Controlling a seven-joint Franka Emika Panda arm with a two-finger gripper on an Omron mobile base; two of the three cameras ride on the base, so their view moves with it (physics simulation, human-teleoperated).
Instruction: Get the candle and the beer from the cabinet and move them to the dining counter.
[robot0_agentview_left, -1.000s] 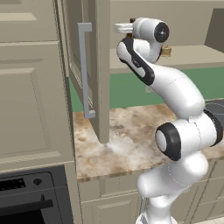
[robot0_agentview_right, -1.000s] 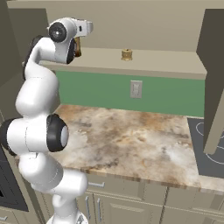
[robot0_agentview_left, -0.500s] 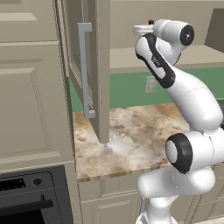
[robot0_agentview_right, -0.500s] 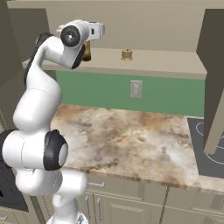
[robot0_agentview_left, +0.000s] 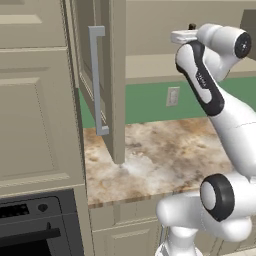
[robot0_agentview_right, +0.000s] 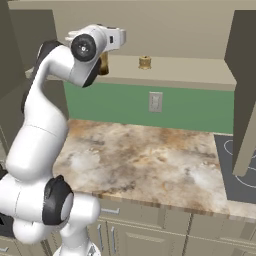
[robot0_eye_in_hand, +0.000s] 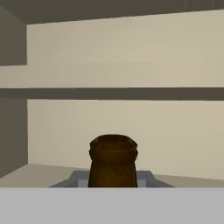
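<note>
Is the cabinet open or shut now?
Open. The cabinet door is swung out toward the camera, and the candle on the shelf inside can be seen.

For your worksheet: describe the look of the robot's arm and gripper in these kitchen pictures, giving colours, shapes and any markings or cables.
The arm is glossy white, built of rounded tubular segments linked by dark grey to black joint bands and round black end caps with a small pale centre. A black panel runs along its upper link. The gripper has a boxy white hand and small grey finger tips. No cables or markings show.
</note>
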